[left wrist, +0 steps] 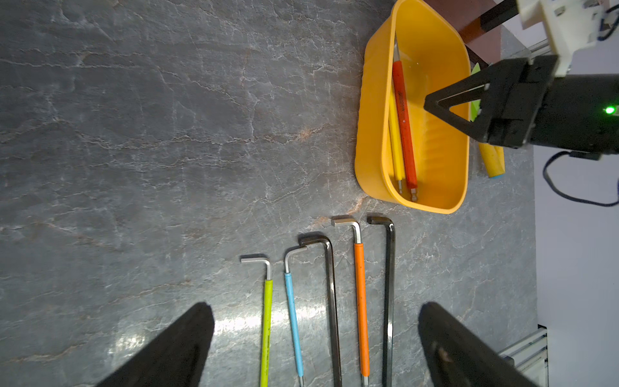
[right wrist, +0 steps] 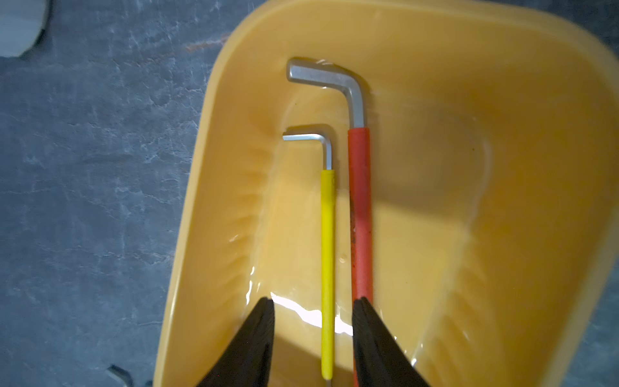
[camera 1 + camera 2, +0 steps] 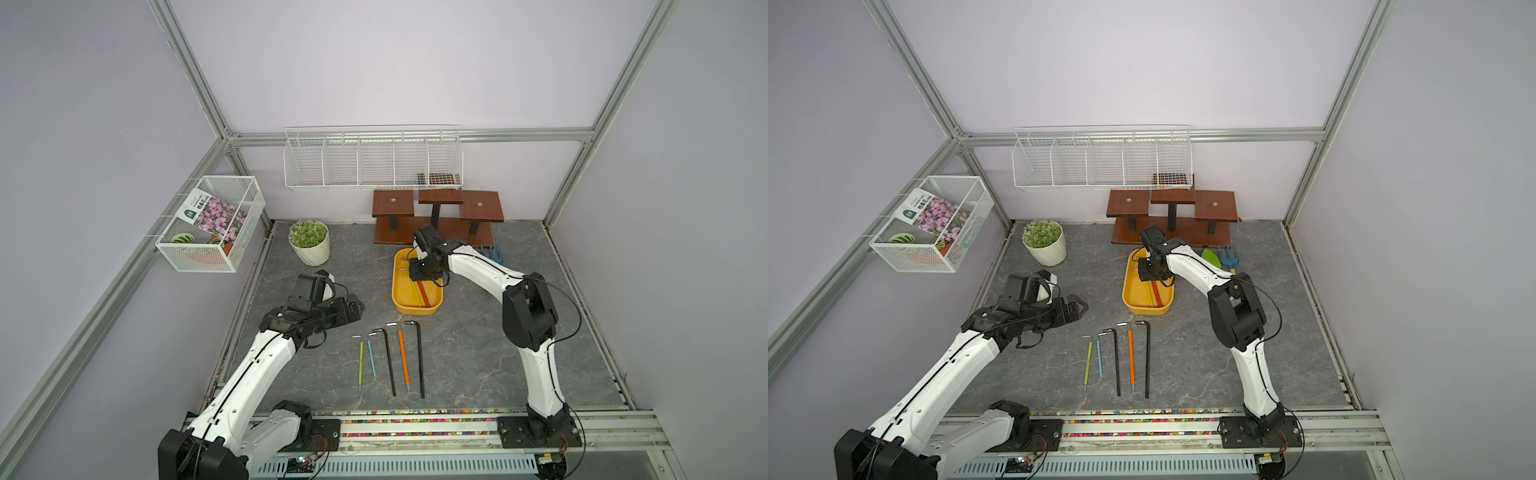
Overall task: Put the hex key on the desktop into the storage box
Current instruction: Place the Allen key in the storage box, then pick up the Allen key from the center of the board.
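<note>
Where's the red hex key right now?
In the right wrist view, the red hex key lies in the storage box, beside the yellow hex key, under the right gripper.

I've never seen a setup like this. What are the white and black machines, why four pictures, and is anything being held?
Those are two robot arms, left and right, each ending in a two-fingered claw. Both top views come from one camera head looking down; the other two come from a camera on each wrist, looking past the claw. On the grey marbled desktop five hex keys lie in a row: a lime green key, a light blue key, a black key, an orange key and a second black key. The yellow storage box holds a yellow hex key and a red hex key. The right claw hangs over the box, open; the yellow key lies between its fingers, not gripped. The left claw, near the row, is open and empty.
</note>
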Available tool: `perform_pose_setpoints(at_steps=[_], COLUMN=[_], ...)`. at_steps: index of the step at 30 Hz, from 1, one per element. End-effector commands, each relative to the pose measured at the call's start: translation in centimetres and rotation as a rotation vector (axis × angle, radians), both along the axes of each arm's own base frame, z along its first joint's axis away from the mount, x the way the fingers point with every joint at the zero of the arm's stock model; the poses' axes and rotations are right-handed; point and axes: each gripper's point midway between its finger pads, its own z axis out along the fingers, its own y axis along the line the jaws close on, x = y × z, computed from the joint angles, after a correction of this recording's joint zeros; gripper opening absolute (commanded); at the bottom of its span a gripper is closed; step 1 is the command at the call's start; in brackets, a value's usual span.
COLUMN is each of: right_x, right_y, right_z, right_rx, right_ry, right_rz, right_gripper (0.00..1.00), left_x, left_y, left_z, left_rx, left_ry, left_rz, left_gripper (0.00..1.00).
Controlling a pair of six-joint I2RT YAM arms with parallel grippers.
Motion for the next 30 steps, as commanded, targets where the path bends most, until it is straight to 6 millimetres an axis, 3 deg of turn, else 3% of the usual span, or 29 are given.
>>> perform_pose_setpoints(at_steps=[1, 7, 14, 21, 30], right_x=[-1.1, -5.6, -11.3, -15.4, -18.5], right_y=[-1.0, -2.4, -2.8, -2.7, -2.0], right_z=[6.1, 8.7, 8.3, 6.8, 2.1], right_rx=[0.049, 0.093, 0.093, 0.097, 0.019], right_ry=[-0.111, -0.157, -0.153, -0.133, -0.043], right_rz=[0.007, 0.028, 0.075, 0.080, 0.031], right_gripper=[0.47, 0.52, 0.57, 0.62, 0.60], left_x=[-0.1, -0.2, -0.2, -0.2, -0.3], left_y=[-0.3, -0.9, -1.4, -1.5, -1.4], left_z=[-0.3, -0.5, -0.7, -0.6, -0.9], left_rx=[-0.006, -0.030, -0.048, -0.058, -0.052], left_ry=[0.001, 0.012, 0.028, 0.023, 0.036], left_rz=[-0.016, -0.042, -0.063, -0.066, -0.059], left_gripper=[1.00, 1.00, 1.00, 1.00, 1.00])
